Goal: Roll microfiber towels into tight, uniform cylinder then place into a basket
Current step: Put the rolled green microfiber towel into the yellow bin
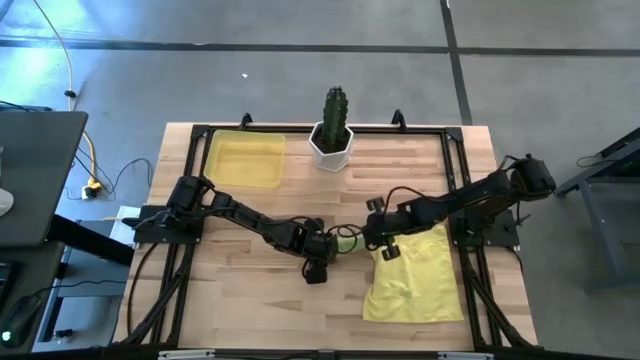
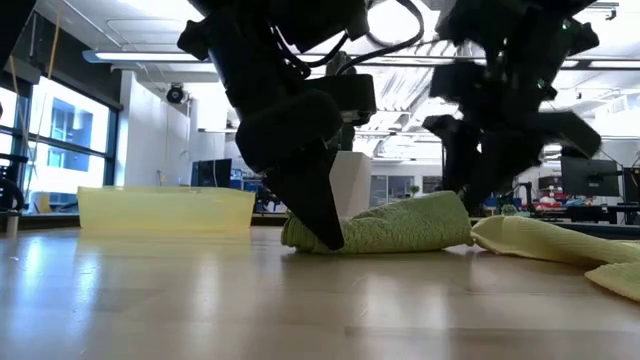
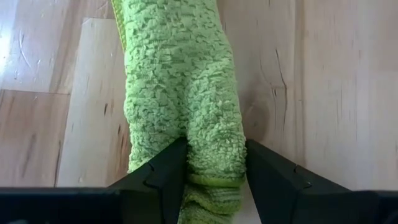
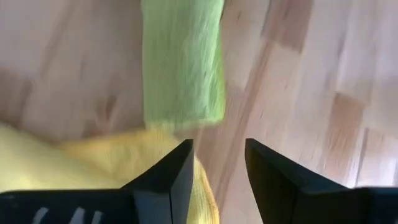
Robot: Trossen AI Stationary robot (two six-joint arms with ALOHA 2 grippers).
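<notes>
Rolled lime-green microfiber towel pinched at one end by the left gripper, mid-bench.

The roll lies flat on the pale wooden bench, its other end touching a rumpled pale-yellow microfiber towel spread toward the right front. The right gripper hangs over that meeting point, fingers spread and holding nothing. The shallow translucent yellow plastic basket sits well apart at the far left corner, beside a white hexagonal pot with a green cactus.
</notes>
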